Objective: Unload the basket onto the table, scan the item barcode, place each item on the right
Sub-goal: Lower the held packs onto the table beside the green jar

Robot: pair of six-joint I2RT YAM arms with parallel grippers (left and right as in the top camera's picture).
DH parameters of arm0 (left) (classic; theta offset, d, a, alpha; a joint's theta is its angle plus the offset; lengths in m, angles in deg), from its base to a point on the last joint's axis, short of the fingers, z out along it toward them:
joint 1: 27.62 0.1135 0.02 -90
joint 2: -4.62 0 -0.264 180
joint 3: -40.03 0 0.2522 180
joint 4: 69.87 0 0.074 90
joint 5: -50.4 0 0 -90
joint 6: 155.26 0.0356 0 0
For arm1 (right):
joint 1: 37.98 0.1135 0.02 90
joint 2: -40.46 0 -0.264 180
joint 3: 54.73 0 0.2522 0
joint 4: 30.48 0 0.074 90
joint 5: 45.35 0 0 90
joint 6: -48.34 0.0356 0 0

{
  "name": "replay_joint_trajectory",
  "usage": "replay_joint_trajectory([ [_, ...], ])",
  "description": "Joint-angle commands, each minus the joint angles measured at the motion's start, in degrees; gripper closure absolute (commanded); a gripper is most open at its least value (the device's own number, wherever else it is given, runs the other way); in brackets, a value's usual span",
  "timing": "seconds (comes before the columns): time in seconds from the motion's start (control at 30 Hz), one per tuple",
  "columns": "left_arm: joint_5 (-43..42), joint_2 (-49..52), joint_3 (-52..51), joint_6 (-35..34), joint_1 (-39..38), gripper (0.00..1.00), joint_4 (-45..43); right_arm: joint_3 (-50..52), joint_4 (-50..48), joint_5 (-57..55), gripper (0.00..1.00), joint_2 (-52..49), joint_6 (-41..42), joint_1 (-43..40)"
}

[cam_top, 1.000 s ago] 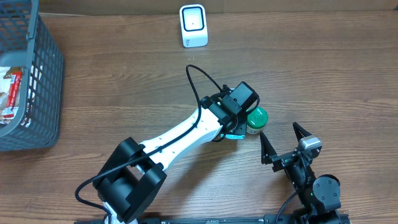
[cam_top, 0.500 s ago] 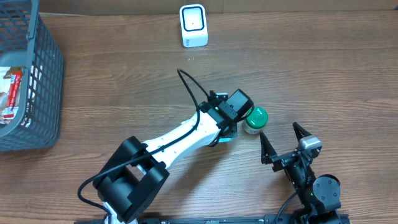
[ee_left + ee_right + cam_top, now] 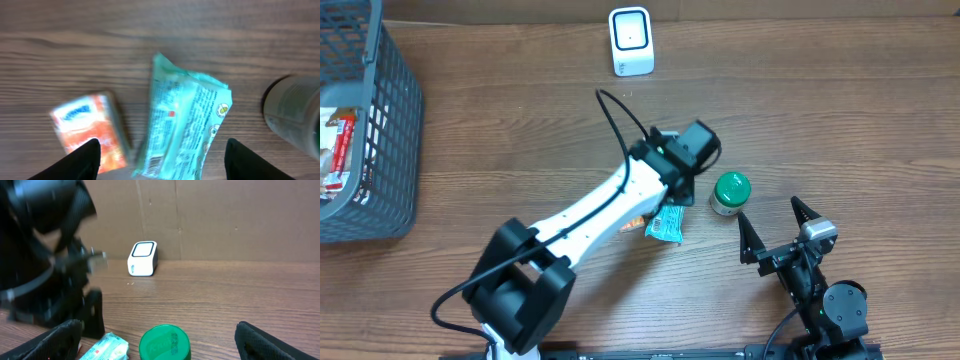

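Left fingers (image 3: 80,162) now off teal packet (image 3: 182,125)

Overhead: straight down from high above, taking in the whole surface (image 3: 840,110). Left wrist: close above the wood, facing down on a teal packet (image 3: 185,125) and the edge of a green-lidded jar (image 3: 295,115). Right wrist: low and nearly level, facing the back wall (image 3: 250,215) past the same jar and packet. Shared by all three views: jar and packet.

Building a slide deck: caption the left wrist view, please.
Open fingers hover over a teal snack packet on the wooden table, orange packet and jar flanking it.
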State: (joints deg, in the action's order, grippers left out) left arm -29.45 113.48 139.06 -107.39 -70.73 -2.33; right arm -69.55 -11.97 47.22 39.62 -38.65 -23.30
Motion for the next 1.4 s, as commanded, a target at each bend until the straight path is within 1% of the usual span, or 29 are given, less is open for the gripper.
replay_joint_trajectory([
  [0.0,0.98,-2.84,4.46,1.9,2.19,0.3,3.87,0.61,-0.13,0.09,0.0,0.68,0.24,-0.17],
  [0.23,3.54,-2.73,1.97,-2.6,6.88,0.31,10.03,0.61,-0.13,0.09,0.0,0.68,0.24,-0.17],
  [0.3,3.02,-2.67,0.22,-3.43,7.91,0.34,9.9,0.61,-0.13,0.09,0.0,0.68,0.24,-0.17],
  [0.33,2.69,-2.54,-0.5,-3.41,8.2,0.36,9.62,0.61,-0.13,0.09,0.0,0.68,0.24,-0.17],
  [0.4,1.84,-2.36,-2.84,-3.32,8.61,0.44,8.37,0.61,-0.13,0.09,0.0,0.68,0.24,-0.17],
  [0.47,1.88,-2.36,-4.7,-3.3,8.61,0.55,7.28,0.61,-0.13,0.09,0.0,0.68,0.24,-0.17],
  [0.53,1.6,-2.36,-6.1,-3.26,8.61,0.63,6.01,0.61,-0.13,0.09,0.0,0.68,0.24,-0.17],
  [0.63,-1.51,-2.36,-7.45,-1.33,8.59,0.75,3.54,0.61,-0.13,0.09,0.0,0.68,0.24,-0.17],
  [0.77,-4.46,-2.36,-7.54,-0.68,8.22,0.77,0.92,0.61,-0.13,0.09,0.0,0.68,0.22,-0.2],
  [0.83,-6.88,-2.32,-7.54,-0.72,7.82,0.81,-0.46,0.61,-0.13,0.09,0.0,0.68,0.24,-0.17],
  [0.9,-8.72,-2.25,-7.54,-0.74,7.02,0.82,-1.97,0.61,-0.13,0.11,0.0,0.68,0.24,-0.17],
  [0.97,-7.37,-2.25,-7.56,-1.42,5.86,0.85,-2.43,0.61,-0.13,0.09,0.0,0.68,0.24,-0.17],
  [1.1,-1.03,-2.03,-7.56,-4.96,3.32,0.85,-1.53,0.61,-0.13,0.09,0.0,0.68,0.24,-0.17],
  [1.2,0.63,-1.09,-7.56,-6.25,1.99,0.84,-1.38,0.61,-0.13,0.09,0.0,0.68,0.22,-0.17],
  [1.37,2.1,1.33,-7.56,-6.36,1.57,0.82,-1.11,0.61,-0.13,0.09,0.0,0.68,0.24,-0.2],
])
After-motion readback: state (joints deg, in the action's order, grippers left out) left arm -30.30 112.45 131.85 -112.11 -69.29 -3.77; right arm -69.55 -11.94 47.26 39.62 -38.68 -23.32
